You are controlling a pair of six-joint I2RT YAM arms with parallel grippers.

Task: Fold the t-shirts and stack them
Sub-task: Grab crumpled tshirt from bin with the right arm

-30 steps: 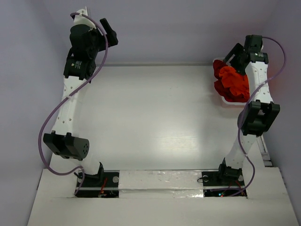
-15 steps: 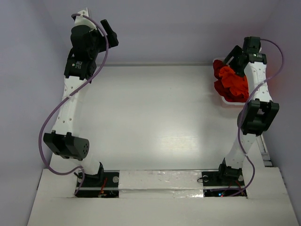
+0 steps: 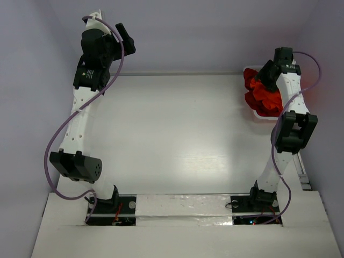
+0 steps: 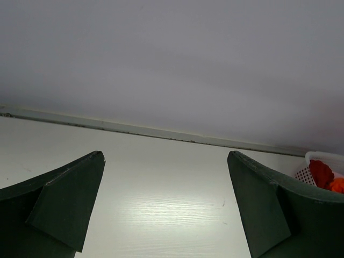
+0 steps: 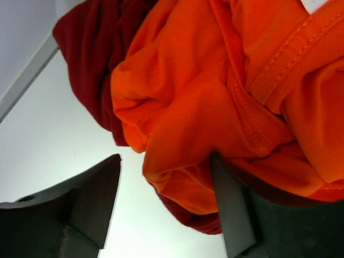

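Shirts, two: orange shirt [image 5: 215, 107] amid parted right jaws, dark red shirt [image 5: 91, 48] beside; left jaws spread wide.

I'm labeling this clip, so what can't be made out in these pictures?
Right wrist view: orange shirt runs off the frame and lies partly behind one fingertip of the right gripper; dark red shirt mostly behind it; shirt count unclear.
Top view: that gripper's tips hidden by its wrist; basket mostly under both shirts.
Left wrist view: basket cut by the frame edge and a finger.
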